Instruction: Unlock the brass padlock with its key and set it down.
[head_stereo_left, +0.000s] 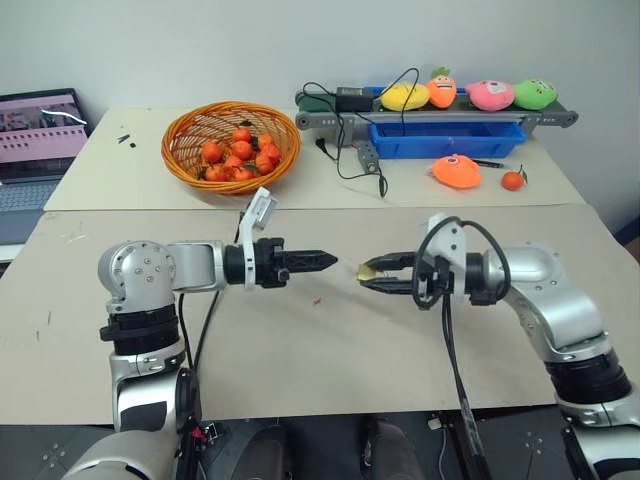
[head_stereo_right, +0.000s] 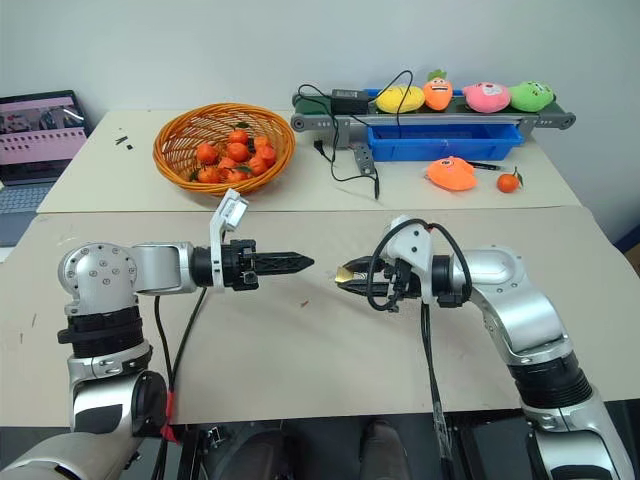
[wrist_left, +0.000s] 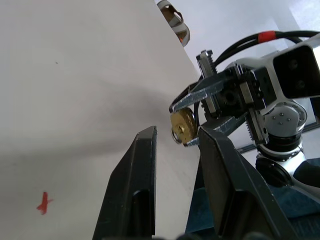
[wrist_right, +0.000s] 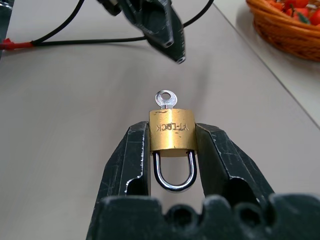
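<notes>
My right gripper (head_stereo_left: 362, 277) is shut on the brass padlock (wrist_right: 171, 132), its fingers (wrist_right: 135, 155) pressing the two sides of the gold body, held a little above the tan table (head_stereo_left: 300, 360). The silver shackle (wrist_right: 175, 175) points back toward the wrist. The key (wrist_right: 165, 98) sticks out of the lock body, its round head toward my left gripper (head_stereo_left: 332, 261). That gripper points at the key from a short distance. Its fingers (wrist_left: 137, 170) stand narrowly apart, with nothing between them.
On the far table stand a wicker basket of small oranges (head_stereo_left: 230, 145), a conveyor (head_stereo_left: 330, 122) carrying plush toys, a blue bin (head_stereo_left: 445, 138), an orange plush (head_stereo_left: 457, 171) and a loose orange (head_stereo_left: 512, 180). A laptop (head_stereo_left: 35, 135) sits far left. A red mark (head_stereo_left: 316, 300) is on the table.
</notes>
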